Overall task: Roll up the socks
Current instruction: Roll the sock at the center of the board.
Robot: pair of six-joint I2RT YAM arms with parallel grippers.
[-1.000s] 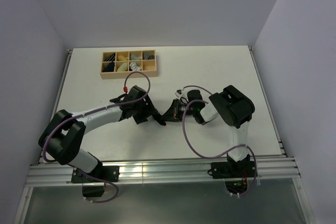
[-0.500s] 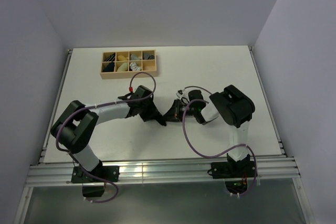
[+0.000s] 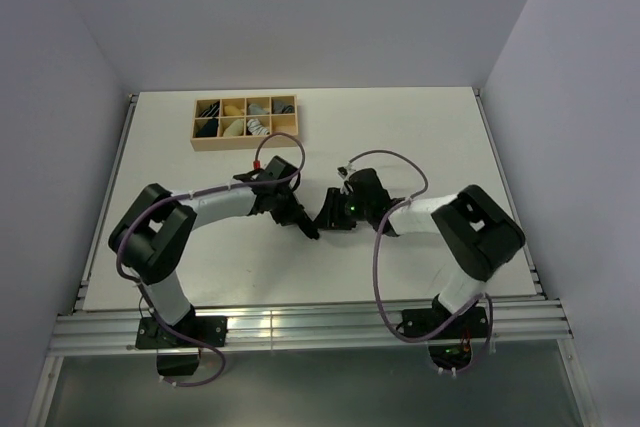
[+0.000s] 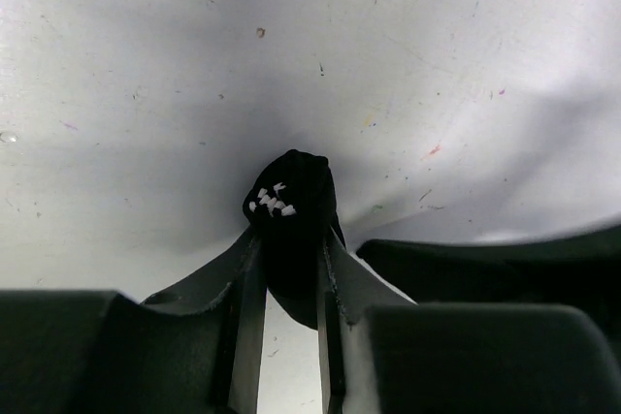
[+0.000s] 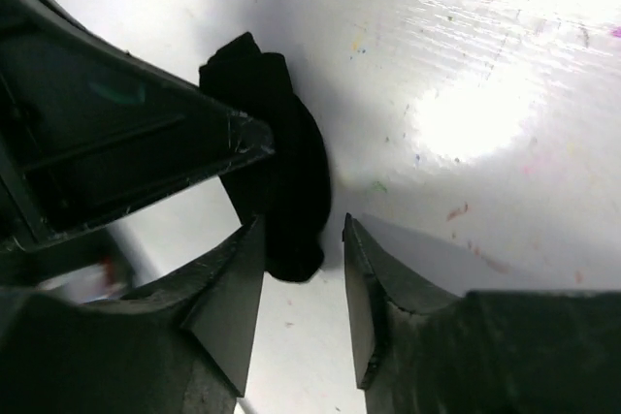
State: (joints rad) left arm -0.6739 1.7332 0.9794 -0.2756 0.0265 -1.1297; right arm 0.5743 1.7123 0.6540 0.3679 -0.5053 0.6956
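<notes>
On the counter [image 3: 420,137], near its middle, the right gripper [image 5: 303,230] has released, jaws now apart. The left gripper [image 4: 287,264] has clenched on the bunched black sock [image 4: 291,203] between them. This looks like a handover partway through rolling.

A wooden tray [image 3: 245,144] of eight compartments is seen at the far left of the white table [image 3: 430,127]. Dark, tan and pale bundles [image 3: 233,109] are held in most of its compartments. Nearer than the tray and a little to its right, the left gripper [image 3: 301,219] and the right gripper [image 3: 324,220] are set tip to tip, low over the table. A small black sock [image 3: 317,227] is only dimly made out between them. Purple cables [image 3: 378,267] are looped along both arms.
</notes>
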